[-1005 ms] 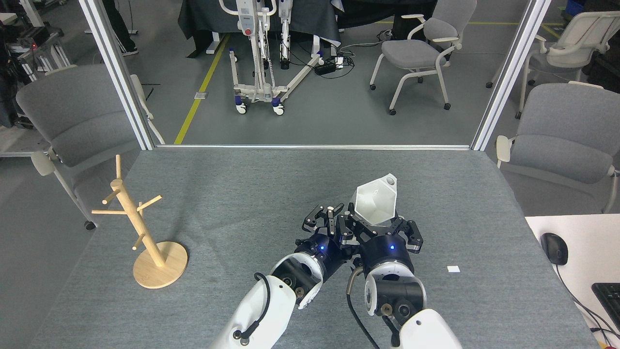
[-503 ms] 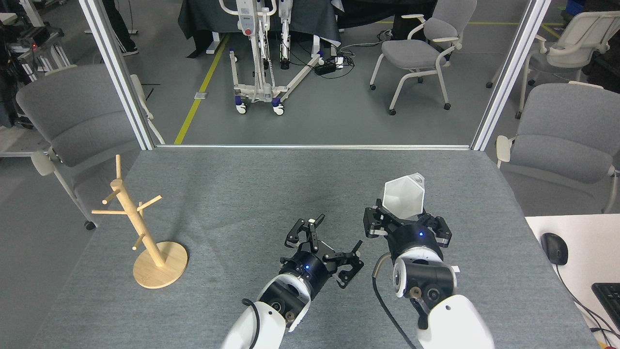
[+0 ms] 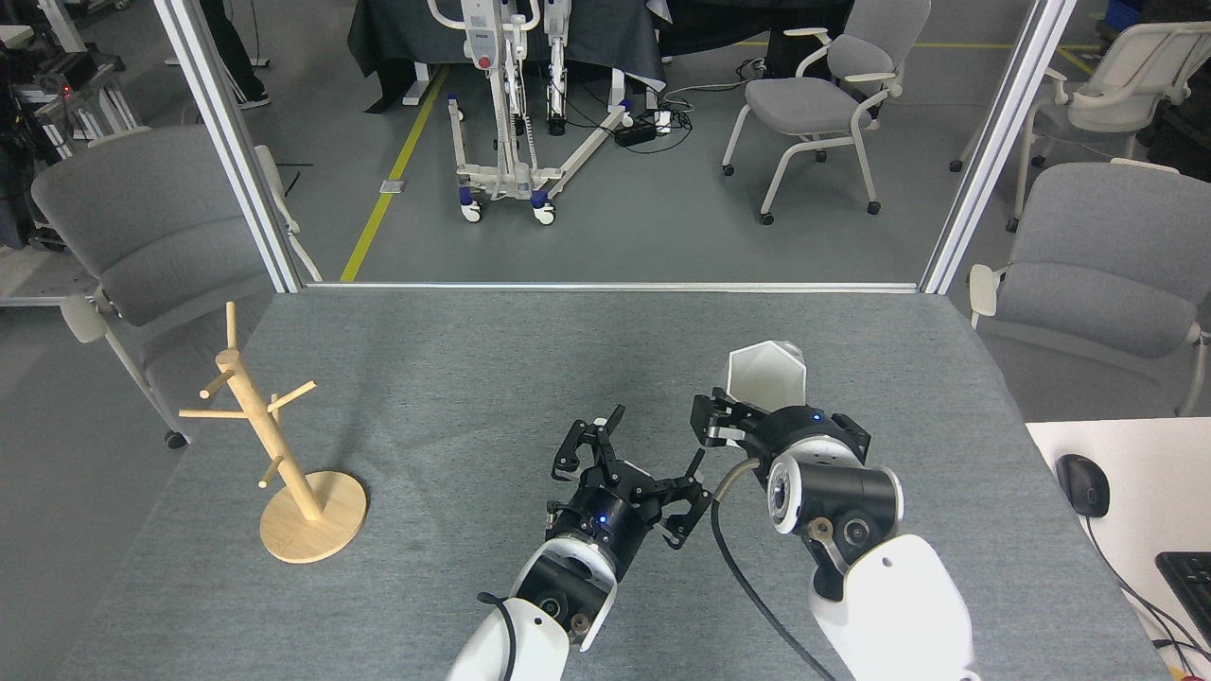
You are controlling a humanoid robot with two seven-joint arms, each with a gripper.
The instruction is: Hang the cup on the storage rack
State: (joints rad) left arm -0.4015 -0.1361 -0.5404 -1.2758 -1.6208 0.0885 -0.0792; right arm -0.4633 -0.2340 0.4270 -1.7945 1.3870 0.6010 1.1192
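The white faceted cup point(image 3: 764, 375) is held above the table right of centre, its hexagonal mouth tipped toward me. My right gripper point(image 3: 768, 425) is shut on its lower part, and its fingertips are hidden behind the wrist. My left gripper point(image 3: 632, 456) hangs just left of it, open and holding nothing. The storage rack point(image 3: 274, 441), a light wooden mug tree on a round base, stands near the table's left edge, far from both grippers. None of its pegs carries anything.
The grey felt table point(image 3: 473, 378) stretches between the rack and my arms. A computer mouse point(image 3: 1082, 484) and a keyboard corner point(image 3: 1190, 572) lie on a white desk at the right. Grey chairs point(image 3: 151, 227) flank the table.
The two grippers separated; the right one carried the cup to the right, then back slightly left and tipped it. The left gripper drew back toward me and stays open.
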